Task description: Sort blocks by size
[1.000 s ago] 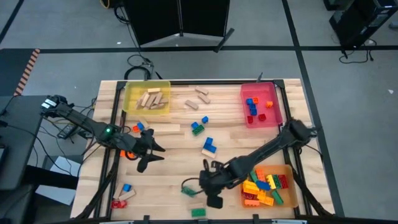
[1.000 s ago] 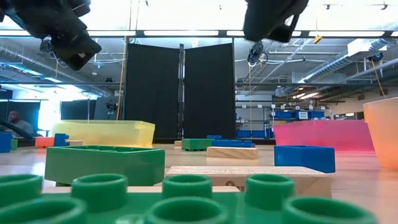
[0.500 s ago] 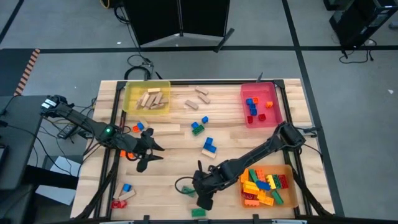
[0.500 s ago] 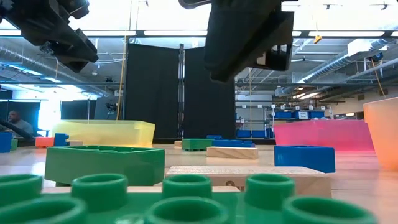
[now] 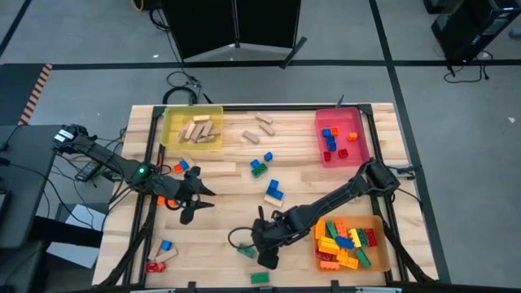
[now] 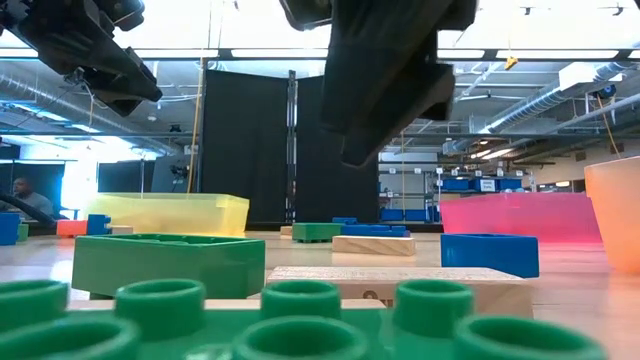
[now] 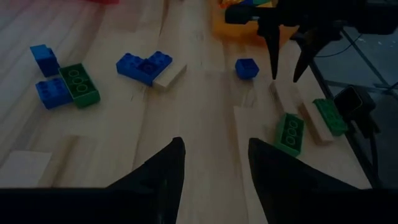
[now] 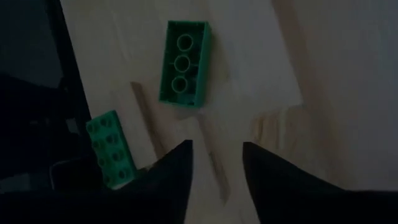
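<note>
My right gripper (image 5: 262,247) is open and empty near the table's front edge. It hovers just above an upside-down green brick (image 8: 183,62) and a tan wooden block (image 8: 255,68) beside it. A second, studded green brick (image 8: 112,149) lies closer to the edge. The left wrist view shows the right gripper's fingers (image 7: 273,56) pointing down above these pieces (image 7: 289,132). My left gripper (image 5: 198,203) is open and empty above bare table at the left. Blue bricks (image 5: 273,191) and a green-and-blue pair (image 5: 260,165) lie mid-table.
A yellow tray (image 5: 169,122) with wooden blocks stands far left. A red tray (image 5: 320,134) with small bricks stands far right. An orange tray (image 5: 374,224) of large bricks stands near right. Loose wooden blocks (image 5: 259,129) lie at the back, and small pieces (image 5: 163,254) at the near left corner.
My right gripper has moved toward the table's left edge, away from the orange tray, and now stands over the green brick and wooden block near the front edge. It has swung into the middle of the low view. Its fingers have begun to open. No block has moved.
</note>
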Controlling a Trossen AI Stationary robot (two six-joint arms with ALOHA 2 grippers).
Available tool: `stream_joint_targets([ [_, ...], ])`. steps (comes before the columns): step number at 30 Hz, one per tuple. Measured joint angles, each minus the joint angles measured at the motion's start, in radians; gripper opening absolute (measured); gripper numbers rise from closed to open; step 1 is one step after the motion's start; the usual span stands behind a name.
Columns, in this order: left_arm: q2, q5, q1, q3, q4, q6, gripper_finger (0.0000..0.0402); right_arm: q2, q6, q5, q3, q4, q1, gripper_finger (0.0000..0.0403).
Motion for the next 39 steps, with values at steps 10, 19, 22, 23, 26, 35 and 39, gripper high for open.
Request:
stream_joint_targets([
  [10,0.0,0.0,0.0,0.0,-0.001,0.0,0.0184,0.0,-0.172,0.002,0.0,0.0,0.022,0.0247],
  [19,0.0,-0.003,0.0,0.0,-0.001,0.001,0.0184,0.011,-0.236,0.048,-0.005,-0.024,0.051,0.0286],
  [22,0.0,-0.016,0.0,0.001,-0.001,0.002,0.0184,0.04,-0.239,0.034,-0.009,-0.015,0.061,0.0289],
  [23,0.0,-0.019,0.0,0.001,-0.002,0.002,0.0184,0.047,-0.241,0.035,-0.008,-0.008,0.062,0.0289],
  [26,0.002,-0.021,0.0,0.001,-0.005,0.002,0.0184,0.061,-0.233,0.055,-0.007,0.01,0.067,0.0285],
  [35,0.016,-0.021,0.0,0.001,-0.015,0.002,0.0184,0.115,-0.231,0.036,-0.005,0.051,0.07,0.0274],
  [39,0.019,-0.021,0.0,0.002,-0.018,0.002,0.0184,0.147,-0.228,0.028,0.001,0.058,0.077,0.0264],
])
